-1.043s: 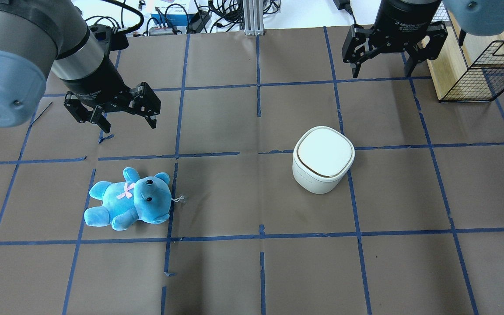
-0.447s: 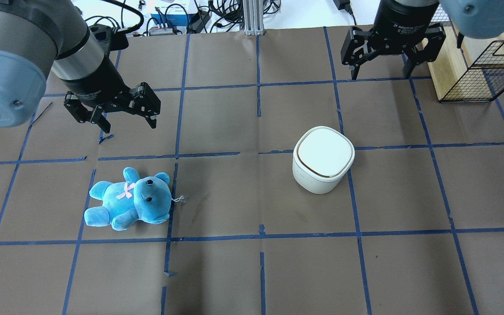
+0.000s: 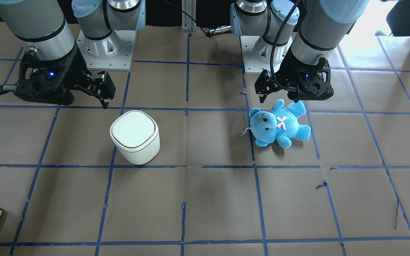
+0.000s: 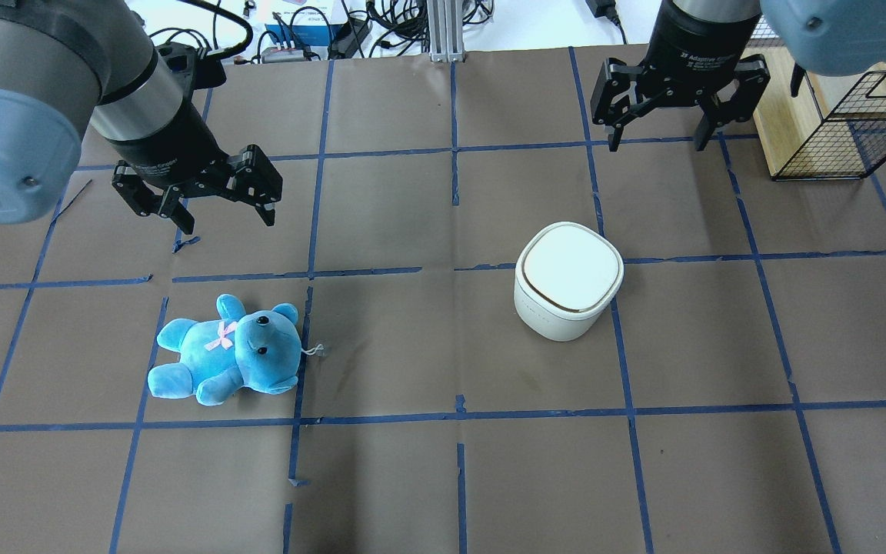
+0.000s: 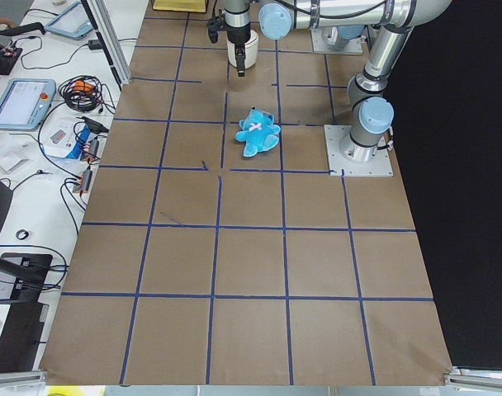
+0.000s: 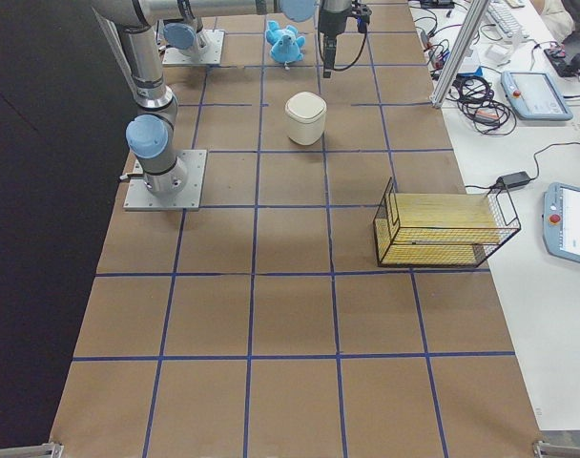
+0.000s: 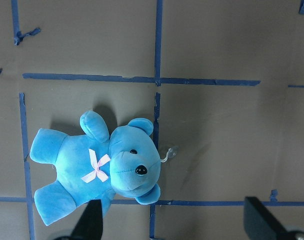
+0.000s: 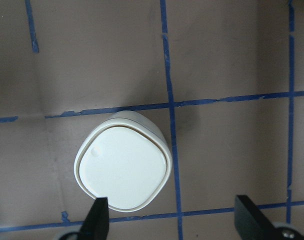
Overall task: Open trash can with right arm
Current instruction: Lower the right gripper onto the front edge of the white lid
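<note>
Trash can (image 4: 568, 281) sat right of the table's middle, lid down flat, so no look inside. Right gripper (image 4: 657, 142) hung in the air well apart from it, fingers spread wide, gripping nothing. Left gripper (image 4: 228, 223) was just as wide and empty, near the blue teddy (image 4: 224, 360).

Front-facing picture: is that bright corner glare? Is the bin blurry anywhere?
Yes: in the front-facing view, glare whitens the table at top right. In the right wrist view, the trash can is sharp; the fingers of the right gripper look dark, slightly soft.
</note>
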Robot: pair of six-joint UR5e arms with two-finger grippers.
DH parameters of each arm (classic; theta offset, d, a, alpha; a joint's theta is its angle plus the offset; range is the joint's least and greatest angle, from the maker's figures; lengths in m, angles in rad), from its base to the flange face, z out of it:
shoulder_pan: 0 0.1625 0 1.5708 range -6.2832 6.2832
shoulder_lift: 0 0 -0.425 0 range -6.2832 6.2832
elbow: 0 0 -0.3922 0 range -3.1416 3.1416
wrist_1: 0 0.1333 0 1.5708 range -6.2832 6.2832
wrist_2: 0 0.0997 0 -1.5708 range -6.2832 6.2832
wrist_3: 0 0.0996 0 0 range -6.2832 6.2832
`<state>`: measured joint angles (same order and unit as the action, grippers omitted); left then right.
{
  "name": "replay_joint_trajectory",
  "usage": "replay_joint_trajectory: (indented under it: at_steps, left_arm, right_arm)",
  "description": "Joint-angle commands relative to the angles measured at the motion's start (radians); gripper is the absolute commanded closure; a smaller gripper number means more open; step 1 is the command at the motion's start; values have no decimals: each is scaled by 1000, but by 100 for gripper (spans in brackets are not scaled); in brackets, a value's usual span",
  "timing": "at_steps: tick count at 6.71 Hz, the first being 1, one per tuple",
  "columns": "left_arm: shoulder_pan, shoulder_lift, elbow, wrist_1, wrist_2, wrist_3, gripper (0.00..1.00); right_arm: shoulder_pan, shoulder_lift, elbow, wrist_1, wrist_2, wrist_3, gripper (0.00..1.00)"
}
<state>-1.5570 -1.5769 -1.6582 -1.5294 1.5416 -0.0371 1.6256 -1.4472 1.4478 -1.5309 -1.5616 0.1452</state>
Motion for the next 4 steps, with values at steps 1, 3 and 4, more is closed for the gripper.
replay_joint_trajectory:
  at_steps: [1, 3, 4]
  left_arm:
    - [0, 0, 0, 0, 0, 0, 0]
    - [0, 0, 0, 0, 0, 0, 0]
    - [0, 0, 0, 0, 0, 0, 0]
  right_arm:
    - [17, 16, 109, -78, 156, 103, 85]
    - [22, 56, 154, -106, 179, 100, 94]
    - [40, 95, 166, -164, 181, 103, 94]
